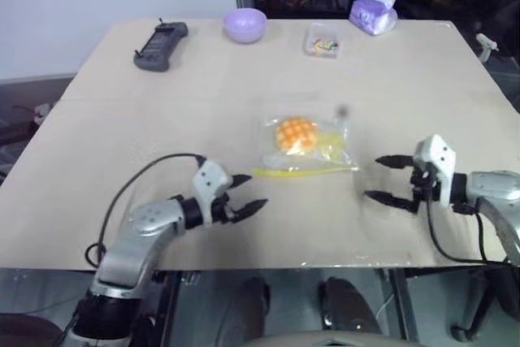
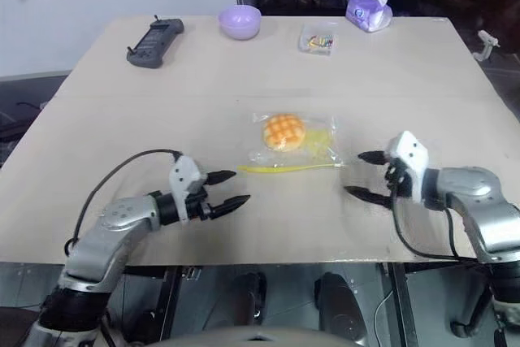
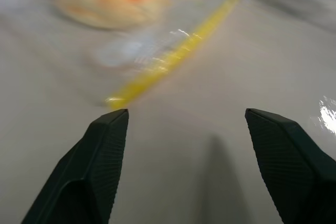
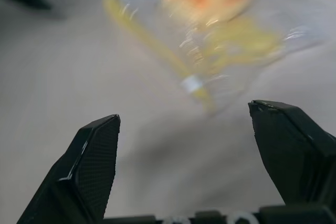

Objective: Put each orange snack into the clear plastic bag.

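The orange snack (image 1: 295, 133), a domed bun with a grid pattern, lies inside the clear plastic bag (image 1: 313, 148) in the middle of the table. The bag lies flat, its yellow seal strip (image 1: 305, 171) along the near edge. My left gripper (image 1: 247, 193) stands open, low over the table to the near left of the bag, empty. My right gripper (image 1: 383, 179) is open too, to the right of the bag, with nothing between its fingers. In the wrist views both pairs of black fingers (image 3: 100, 166) (image 4: 86, 166) are spread wide, facing the bag (image 4: 220, 40).
At the table's far edge stand a black controller (image 1: 161, 45), a lilac bowl (image 1: 244, 24), a small clear box with colourful bits (image 1: 322, 41) and a purple tissue pack (image 1: 374, 10). A black cable (image 1: 138, 180) loops from my left arm.
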Robot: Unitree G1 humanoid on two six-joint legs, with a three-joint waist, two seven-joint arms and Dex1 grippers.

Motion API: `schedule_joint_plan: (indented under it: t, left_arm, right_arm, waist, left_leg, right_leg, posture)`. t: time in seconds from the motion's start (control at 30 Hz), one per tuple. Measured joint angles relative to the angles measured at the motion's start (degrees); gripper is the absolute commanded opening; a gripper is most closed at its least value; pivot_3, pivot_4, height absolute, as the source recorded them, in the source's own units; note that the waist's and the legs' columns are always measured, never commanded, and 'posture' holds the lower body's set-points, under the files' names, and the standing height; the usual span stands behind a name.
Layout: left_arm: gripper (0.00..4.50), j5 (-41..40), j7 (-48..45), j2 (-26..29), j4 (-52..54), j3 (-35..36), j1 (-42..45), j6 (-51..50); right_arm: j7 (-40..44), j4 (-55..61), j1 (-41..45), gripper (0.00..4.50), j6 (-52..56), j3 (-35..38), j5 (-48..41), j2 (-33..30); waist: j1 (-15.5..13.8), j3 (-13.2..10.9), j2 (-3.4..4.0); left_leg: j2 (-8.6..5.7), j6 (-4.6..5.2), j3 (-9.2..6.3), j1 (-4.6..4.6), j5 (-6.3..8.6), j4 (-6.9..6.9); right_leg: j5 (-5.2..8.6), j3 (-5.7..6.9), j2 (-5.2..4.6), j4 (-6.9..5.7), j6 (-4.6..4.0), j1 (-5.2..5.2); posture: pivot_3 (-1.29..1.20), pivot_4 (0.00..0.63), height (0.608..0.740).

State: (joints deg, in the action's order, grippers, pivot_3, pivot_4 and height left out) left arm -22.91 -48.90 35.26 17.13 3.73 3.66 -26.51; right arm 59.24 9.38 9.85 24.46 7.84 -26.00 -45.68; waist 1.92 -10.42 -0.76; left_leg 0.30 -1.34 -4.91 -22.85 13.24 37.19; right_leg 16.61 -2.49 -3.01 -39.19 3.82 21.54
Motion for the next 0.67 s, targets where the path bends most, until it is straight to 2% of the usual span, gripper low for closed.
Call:
schedule_joint_plan:
  t: [0.13, 0.27, 0.43, 0.67]
  left_arm:
    - [3.77, -5.66, -1.95, 2.75, -0.59, 6.80, 0.47, -2.47]
    - [3.77, -9.06, -3.23, 4.36, -0.50, 9.74, 0.35, -4.46]
    - [3.77, -9.37, -2.60, 5.00, -0.61, 11.80, 0.05, -4.42]
    - [3.77, -8.82, -2.64, 5.04, -0.47, 11.81, -5.21, -3.30]
  right_arm:
    - [2.04, -3.14, -4.58, 4.35, -0.01, 5.80, -2.61, -1.27]
    - [3.09, -3.57, -7.26, 4.35, 0.33, 7.52, -4.51, -1.26]
    - [2.91, -3.48, -7.88, 4.35, 0.25, 9.00, -5.70, -1.12]
    - [2.51, -2.91, -9.45, 4.35, 0.20, 8.97, -5.71, -0.76]
  waist:
    - [-0.22, 0.00, 0.00]
    - [0.16, 0.00, 0.02]
    - [0.22, 0.01, 0.01]
    - [0.08, 0.01, 0.02]
  left_leg:
    - [0.01, 0.00, 0.00, 0.00, 0.00, -0.02]
    - [0.03, 0.00, 0.05, 0.02, 0.00, -0.05]
    - [0.04, 0.00, 0.05, 0.03, 0.00, -0.06]
    - [0.04, 0.00, 0.07, 0.01, 0.01, -0.14]
  right_leg:
    - [0.00, 0.01, 0.01, 0.06, 0.00, 0.00]
    - [0.00, -0.04, 0.02, 0.07, 0.00, 0.00]
    - [0.00, -0.04, 0.03, 0.08, 0.00, 0.00]
    - [0.00, -0.05, 0.02, 0.23, 0.00, 0.00]
  posture:
    - [0.00, 0.150, 0.740]
    - [0.00, 0.150, 0.740]
    - [0.00, 0.150, 0.740]
    - [0.00, 0.150, 0.740]
